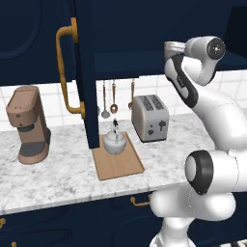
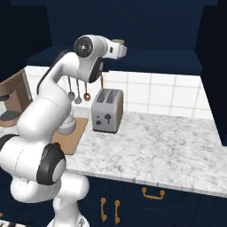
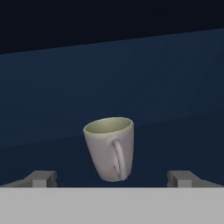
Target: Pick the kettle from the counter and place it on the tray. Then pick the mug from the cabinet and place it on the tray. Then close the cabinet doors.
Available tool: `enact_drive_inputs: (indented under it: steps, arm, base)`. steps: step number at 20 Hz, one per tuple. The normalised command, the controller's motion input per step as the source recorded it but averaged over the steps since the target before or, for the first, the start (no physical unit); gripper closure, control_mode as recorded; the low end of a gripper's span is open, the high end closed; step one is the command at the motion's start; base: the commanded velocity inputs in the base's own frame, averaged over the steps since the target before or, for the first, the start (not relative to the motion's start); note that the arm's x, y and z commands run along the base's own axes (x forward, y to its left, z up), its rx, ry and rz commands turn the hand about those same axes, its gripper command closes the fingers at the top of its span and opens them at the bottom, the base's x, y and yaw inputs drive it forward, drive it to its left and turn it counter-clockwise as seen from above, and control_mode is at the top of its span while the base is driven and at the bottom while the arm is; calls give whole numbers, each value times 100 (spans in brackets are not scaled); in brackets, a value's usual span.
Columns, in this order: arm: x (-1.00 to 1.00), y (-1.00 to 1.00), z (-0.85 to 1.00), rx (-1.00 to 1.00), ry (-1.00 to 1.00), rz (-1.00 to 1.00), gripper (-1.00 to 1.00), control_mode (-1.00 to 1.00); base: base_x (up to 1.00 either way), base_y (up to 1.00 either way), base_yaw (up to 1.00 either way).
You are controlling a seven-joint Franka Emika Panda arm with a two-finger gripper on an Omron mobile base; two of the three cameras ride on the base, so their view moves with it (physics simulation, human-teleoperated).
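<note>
The pale grey-green mug [image 3: 109,148] stands on the navy shelf inside the cabinet [image 1: 130,62], straight ahead of my gripper [image 3: 113,179]. The gripper is open, with its fingertips [image 3: 43,178] spread wide on either side of the mug and short of it. My arm reaches up to shelf height, and the hand [image 2: 114,49] points into the cabinet. The silvery kettle [image 1: 115,141] sits on the wooden tray [image 1: 120,166] on the marbled counter [image 1: 58,173]. The left cabinet door [image 1: 82,72] hangs open, its brass handle [image 1: 65,72] facing left.
A silver toaster [image 1: 150,117] stands right of the tray, and a brown coffee machine [image 1: 29,125] stands at the left. Utensils [image 1: 113,99] hang on the tiled wall behind the kettle. The open right cabinet door [image 2: 213,66] juts out at the right.
</note>
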Motion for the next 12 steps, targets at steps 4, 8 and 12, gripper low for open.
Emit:
enact_drive_inputs:
  steps: [4, 8, 12]
  arm:
    - [32, -5, 0, 0, 0, 0, -100, -100]
    - [28, -8, -1, 0, 0, 0, -100, -100]
    - [26, -7, -6, 0, 0, 0, -100, -100]
  base:
    - [0, 0, 0]
    - [0, 0, 0]
    - [0, 0, 0]
